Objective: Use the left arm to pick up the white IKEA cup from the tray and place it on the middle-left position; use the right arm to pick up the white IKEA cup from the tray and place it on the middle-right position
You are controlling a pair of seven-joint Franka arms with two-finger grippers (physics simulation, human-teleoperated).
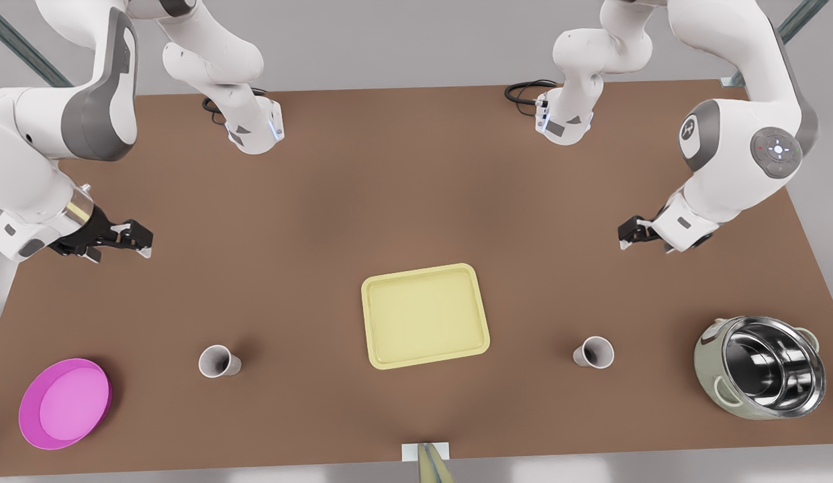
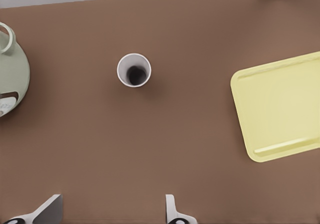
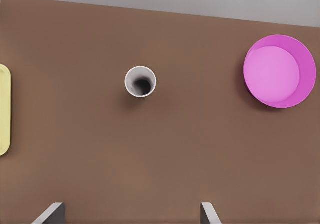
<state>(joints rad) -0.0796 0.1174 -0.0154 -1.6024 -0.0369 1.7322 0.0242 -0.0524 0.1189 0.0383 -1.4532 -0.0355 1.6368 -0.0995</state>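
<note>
Left gripper (image 1: 626,236) fingers (image 2: 171,207) spread and empty, cup (image 2: 134,70) straight ahead on the counter (image 1: 416,201) beside the pot (image 1: 760,367) — right gripper (image 1: 138,239) likewise open on nothing, facing the other cup (image 3: 140,81) — both cups upright, mouths up, flanking the bare tray (image 1: 424,315).

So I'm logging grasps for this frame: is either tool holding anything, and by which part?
Nothing is held. The left tool and right tool are both open and hang over bare table. Both white cups stand free outside the tray.
</note>
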